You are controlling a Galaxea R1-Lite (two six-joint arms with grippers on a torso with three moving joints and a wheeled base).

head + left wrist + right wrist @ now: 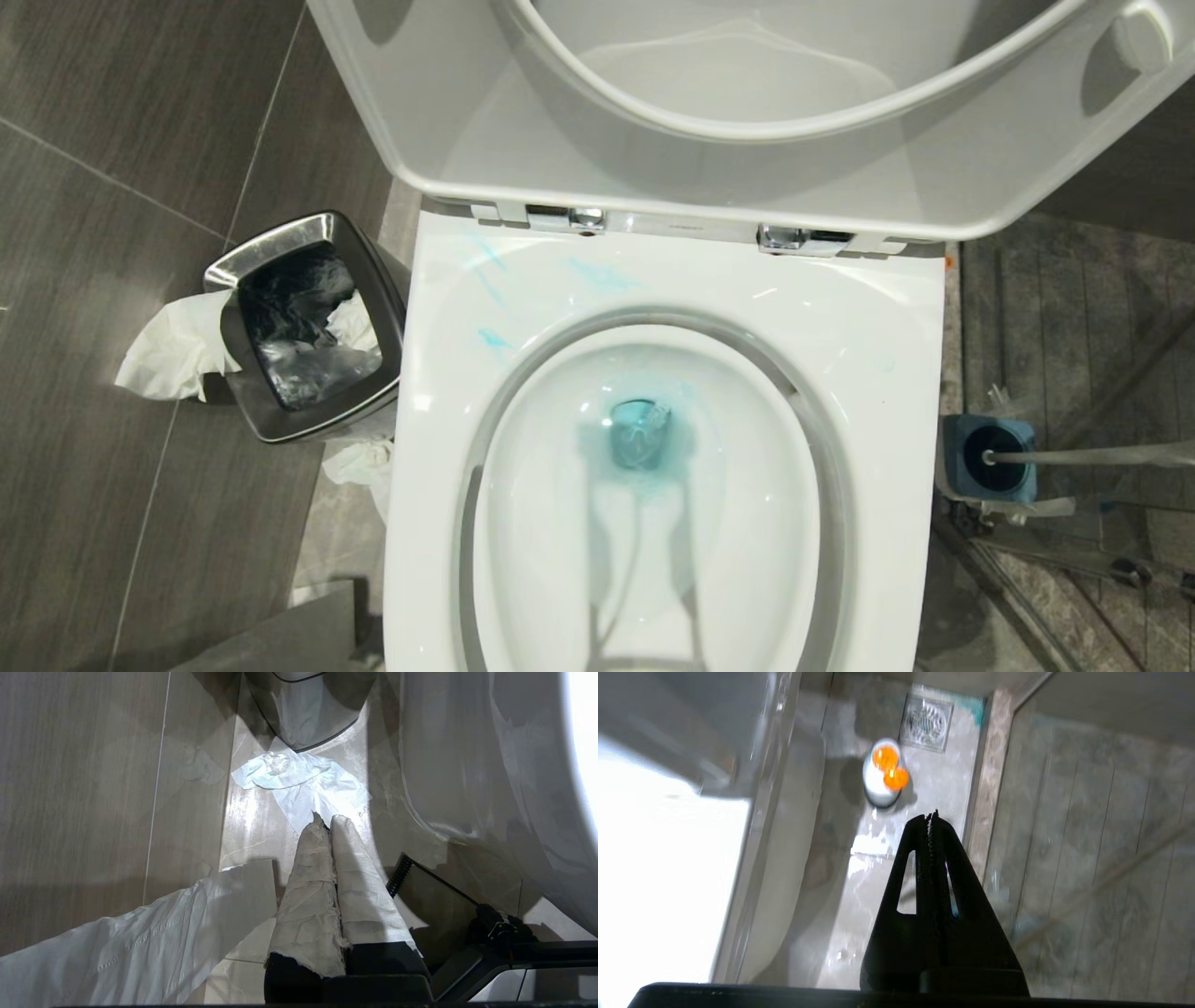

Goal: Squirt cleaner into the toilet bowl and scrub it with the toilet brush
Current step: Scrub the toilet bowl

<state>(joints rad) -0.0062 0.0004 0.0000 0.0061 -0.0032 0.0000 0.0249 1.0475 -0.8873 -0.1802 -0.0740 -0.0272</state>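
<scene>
The toilet bowl stands open with seat and lid raised. Pale blue smears of cleaner mark its back rim, and blue-tinted water sits in the basin. The toilet brush rests in its grey-blue holder on the floor to the right, black head down and white handle leaning away. Neither gripper shows in the head view. My left gripper, with fingers wrapped in white, is shut and empty low beside the bowl's outer wall. My right gripper is shut on nothing above the wet floor beside the bowl.
A steel waste bin with tissue spilling out stands left of the toilet. Crumpled tissue lies on the floor ahead of the left gripper. A white bottle with an orange cap and a floor drain lie beyond the right gripper.
</scene>
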